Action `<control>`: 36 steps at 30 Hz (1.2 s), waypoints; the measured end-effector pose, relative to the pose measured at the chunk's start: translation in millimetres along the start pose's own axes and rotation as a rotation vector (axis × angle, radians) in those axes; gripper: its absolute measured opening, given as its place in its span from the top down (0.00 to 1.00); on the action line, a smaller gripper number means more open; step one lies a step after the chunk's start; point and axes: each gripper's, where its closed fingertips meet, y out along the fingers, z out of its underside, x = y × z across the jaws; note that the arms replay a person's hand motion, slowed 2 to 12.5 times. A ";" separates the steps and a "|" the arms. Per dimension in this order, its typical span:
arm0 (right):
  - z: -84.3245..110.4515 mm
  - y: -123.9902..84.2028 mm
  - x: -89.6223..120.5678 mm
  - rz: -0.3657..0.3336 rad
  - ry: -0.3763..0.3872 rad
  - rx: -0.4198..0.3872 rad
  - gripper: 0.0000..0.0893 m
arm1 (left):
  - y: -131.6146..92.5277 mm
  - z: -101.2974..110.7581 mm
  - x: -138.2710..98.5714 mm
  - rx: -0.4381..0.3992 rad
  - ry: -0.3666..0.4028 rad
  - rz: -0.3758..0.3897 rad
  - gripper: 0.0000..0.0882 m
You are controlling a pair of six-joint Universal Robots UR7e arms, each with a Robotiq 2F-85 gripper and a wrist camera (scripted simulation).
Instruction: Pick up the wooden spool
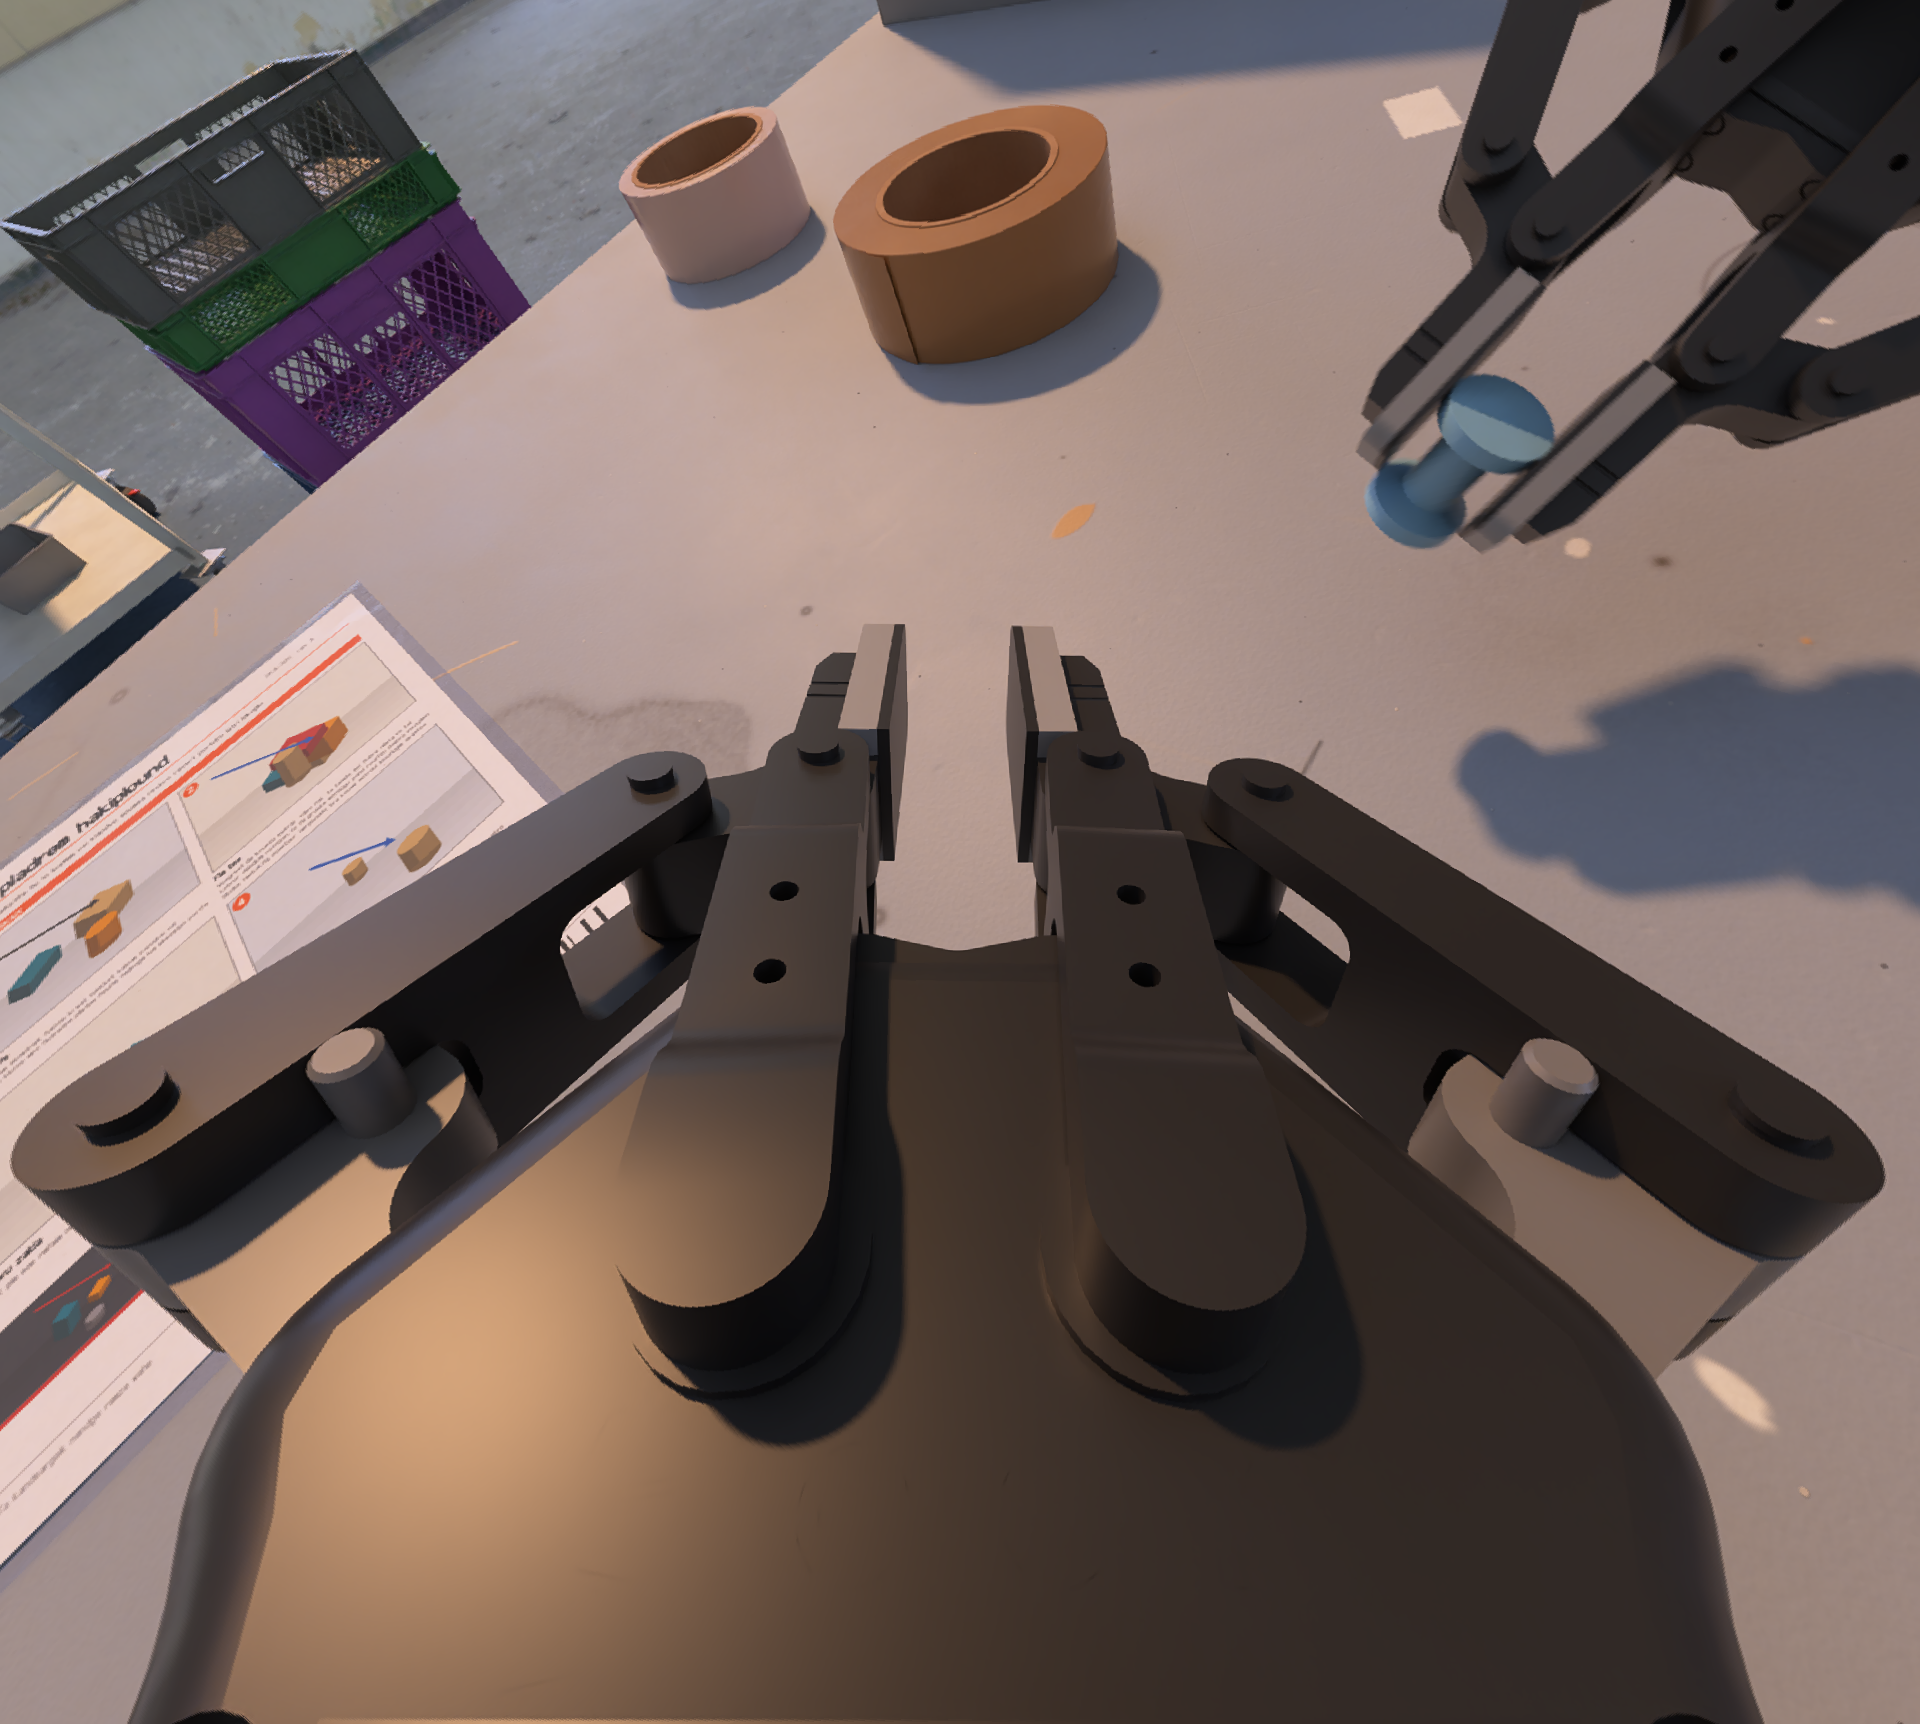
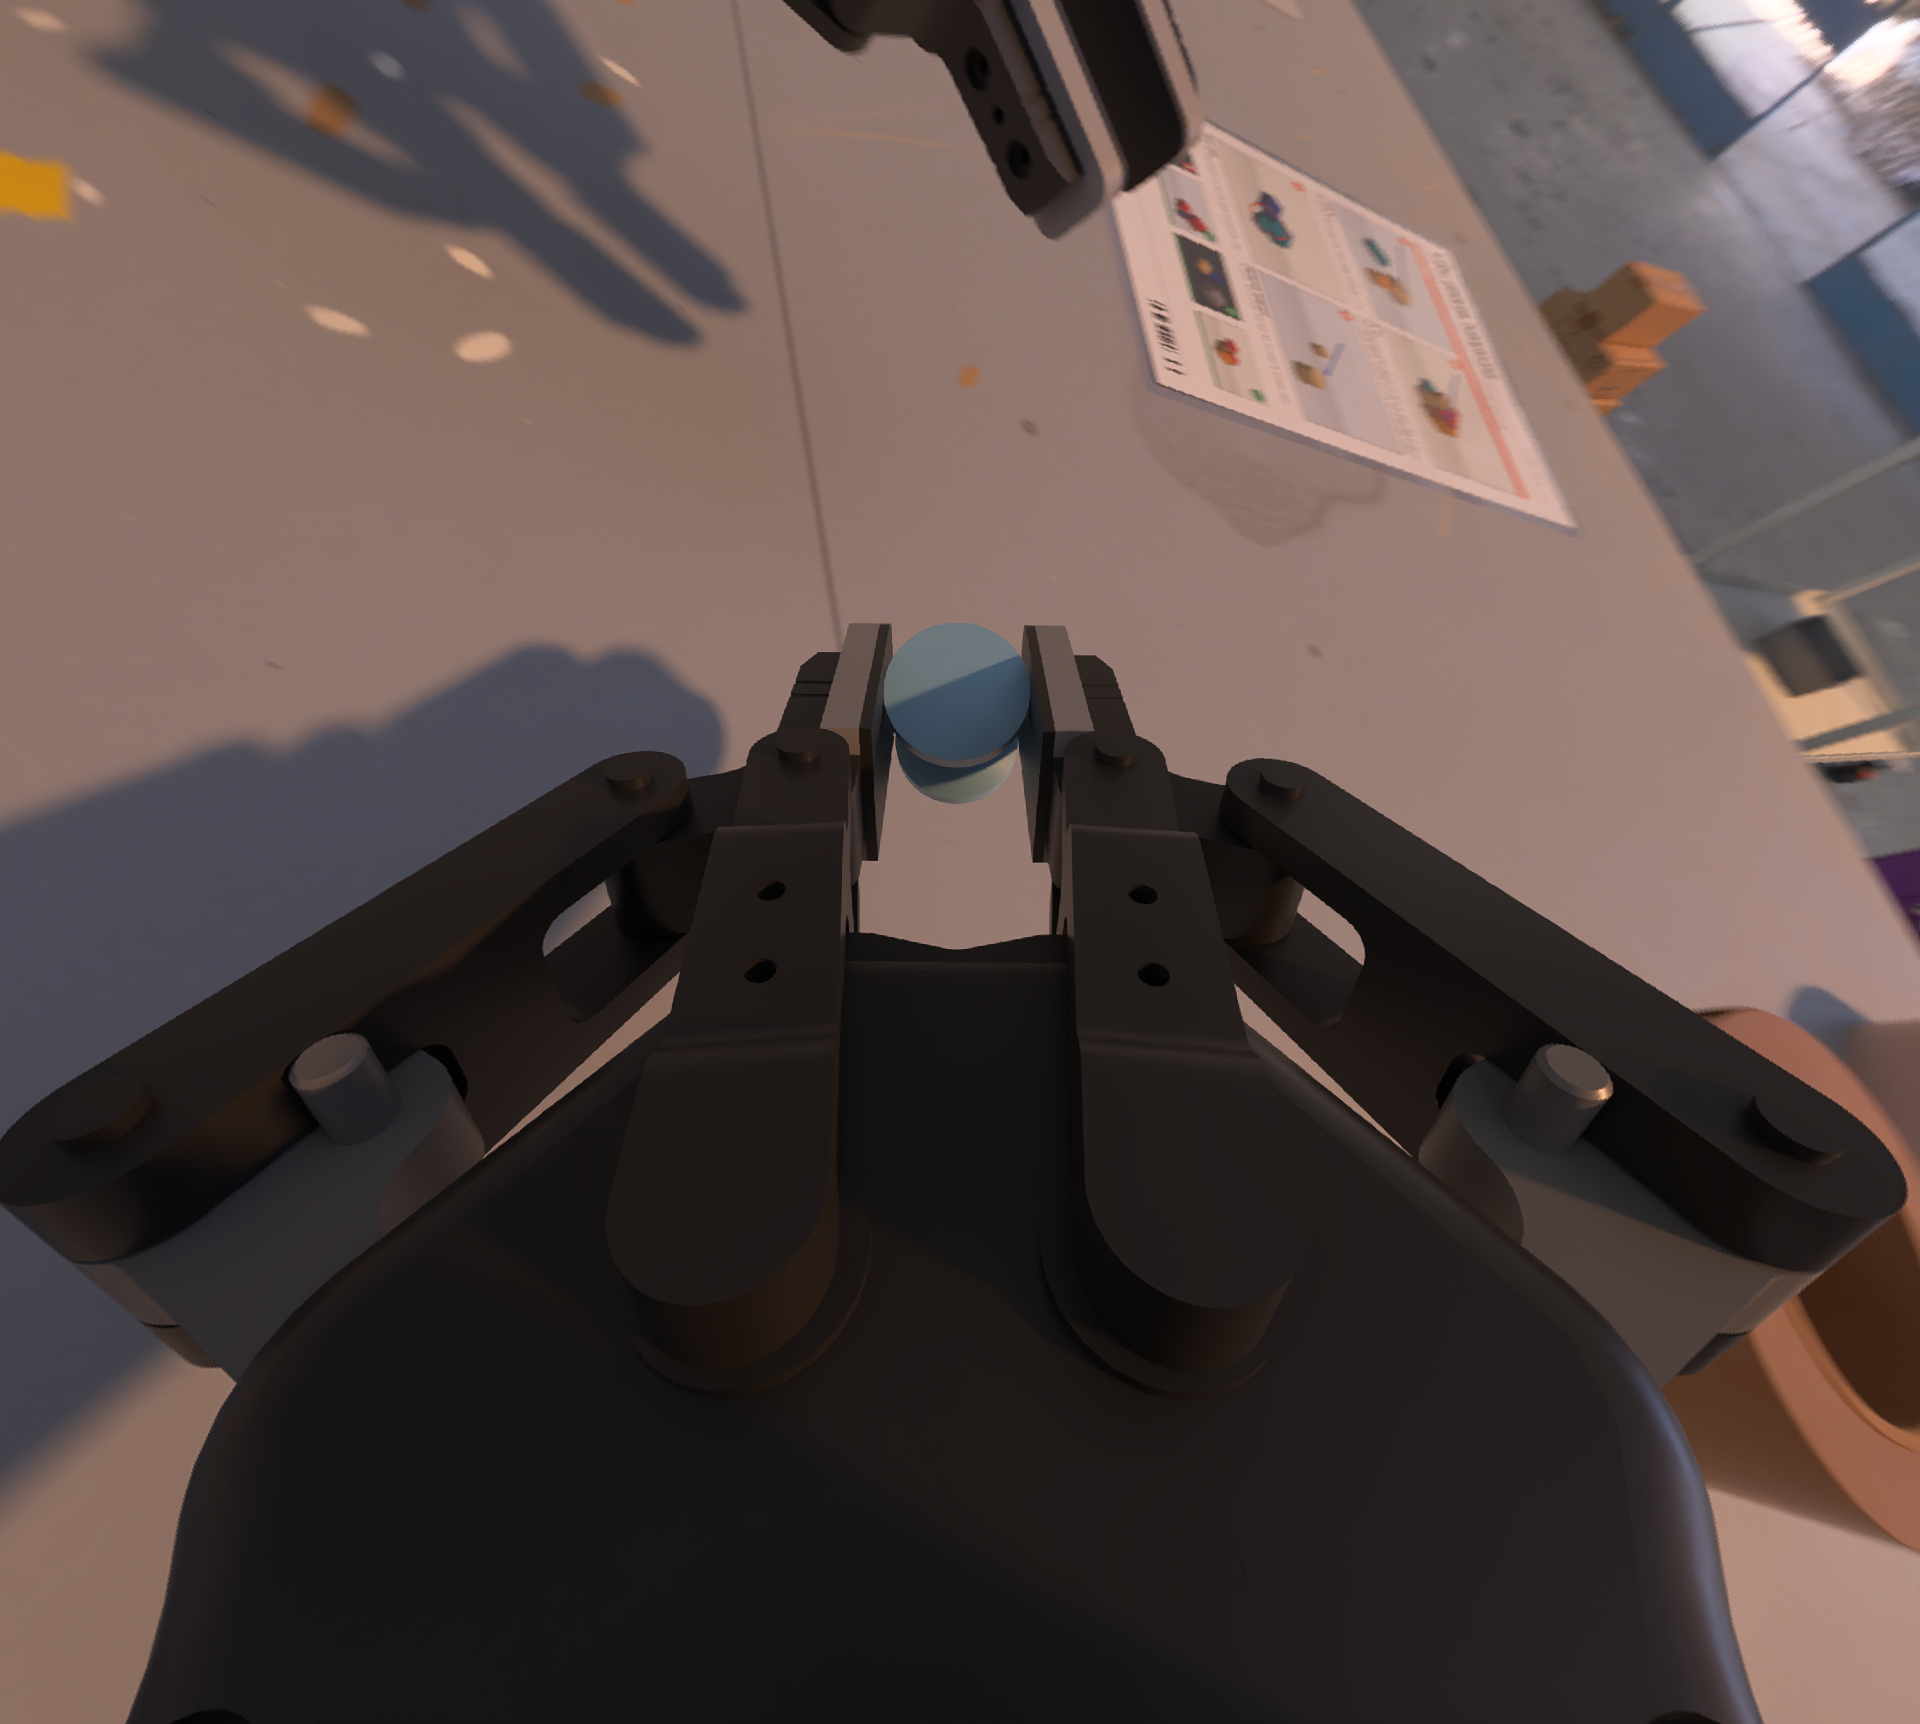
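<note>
Spool (image 2: 954,703): smooth, matt blue paint. Fingers (image 1: 871,687): matt dark, pale pads. Counter (image 1: 675,469): matt grey, speckled. Tape rolls (image 1: 977,230): cardboard-like. Instruction sheet (image 2: 1340,324): paper.

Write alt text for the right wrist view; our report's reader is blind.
The right pincer grips a small blue spool by its end disc above a grey table. The left pincer hangs beyond, over a printed instruction sheet.

Warm, low, slanting light. Long hard shadows across table (image 1: 1195,531). Heavy wide-angle stretch toward edges. Motion blur on right gripper (image 1: 1475,479), spool (image 1: 1475,453) and instruction sheet (image 2: 1340,344). No glare.
</note>
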 end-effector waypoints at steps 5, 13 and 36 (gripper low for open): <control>-11.8 10.1 23.0 -0.153 0.126 -0.005 0.75 | 0.6 2.8 0.2 0.011 -0.003 0.004 0.80; -27.0 23.7 39.1 -0.278 0.184 -0.009 0.75 | 0.8 4.6 -1.4 0.024 -0.014 0.018 0.79; -24.4 48.8 58.6 -0.390 0.150 0.106 0.75 | -29.0 -0.9 -17.1 0.002 -0.261 0.151 0.79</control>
